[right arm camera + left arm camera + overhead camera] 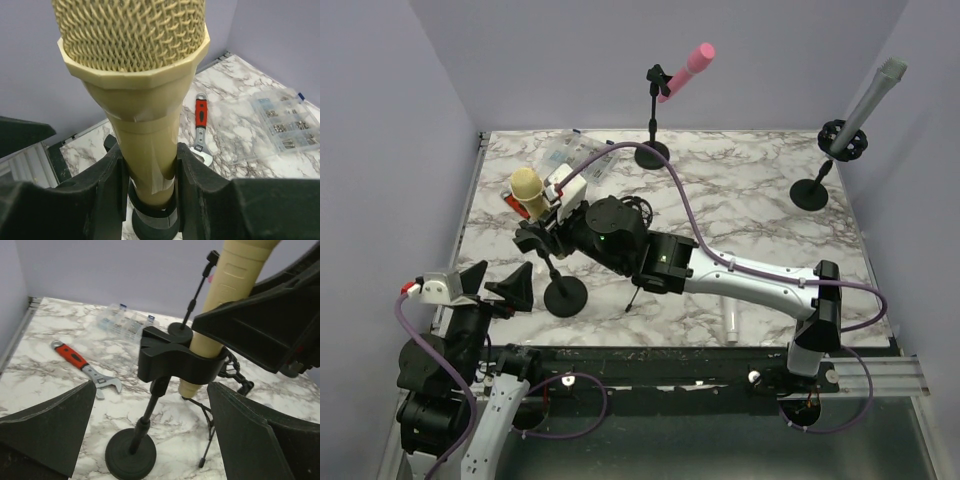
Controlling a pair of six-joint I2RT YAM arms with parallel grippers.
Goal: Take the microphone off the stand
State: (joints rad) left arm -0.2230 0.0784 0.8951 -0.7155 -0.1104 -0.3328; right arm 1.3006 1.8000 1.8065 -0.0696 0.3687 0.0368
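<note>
A tan microphone (525, 183) sits in the black clip (175, 360) of a short stand with a round base (565, 296) at the front left of the table. My right gripper (545, 215) is shut on the microphone's body just above the clip; in the right wrist view the fingers (200, 175) press both sides of the microphone (150, 100). My left gripper (498, 285) is open, its fingers short of the stand's pole (150, 410) and not touching it. The microphone's lower end (192, 387) sticks out below the clip.
A pink microphone (688, 68) on a stand is at the back centre, a grey one (870, 100) at the back right. A red-handled wrench (75, 360) and a clear parts box (125, 322) lie back left. A small black tripod (235, 375) lies behind the stand. A white tube (730, 320) lies at the front.
</note>
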